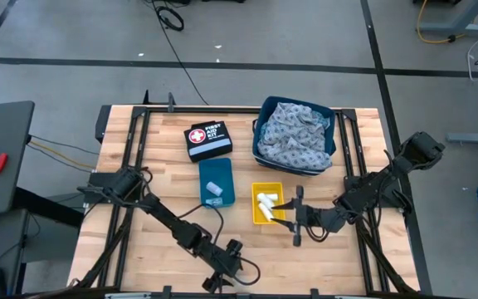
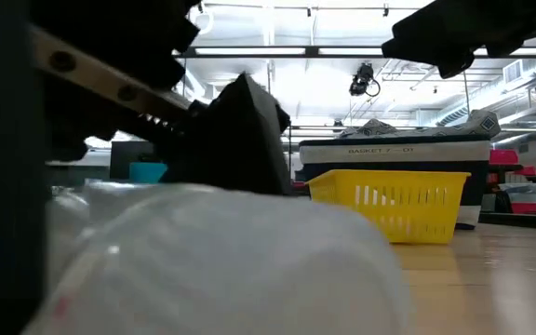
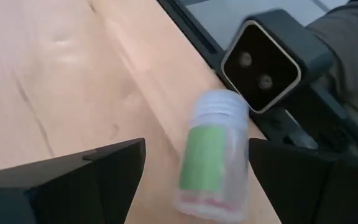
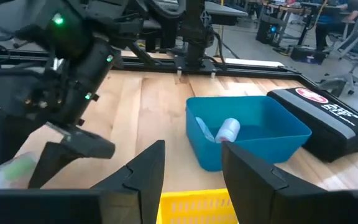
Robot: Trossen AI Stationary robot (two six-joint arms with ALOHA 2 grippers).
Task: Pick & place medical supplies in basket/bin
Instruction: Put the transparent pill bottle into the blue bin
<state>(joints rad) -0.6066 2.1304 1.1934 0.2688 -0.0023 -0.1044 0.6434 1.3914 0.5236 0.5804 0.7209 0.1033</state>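
Left end effector: fingers spread wide, straddling a lying clear vial without gripping, near the tabletop front edge, apparently lined up for a grasp.
Right end effector: part-open, empty, beside yellow bin holding gauze rolls.
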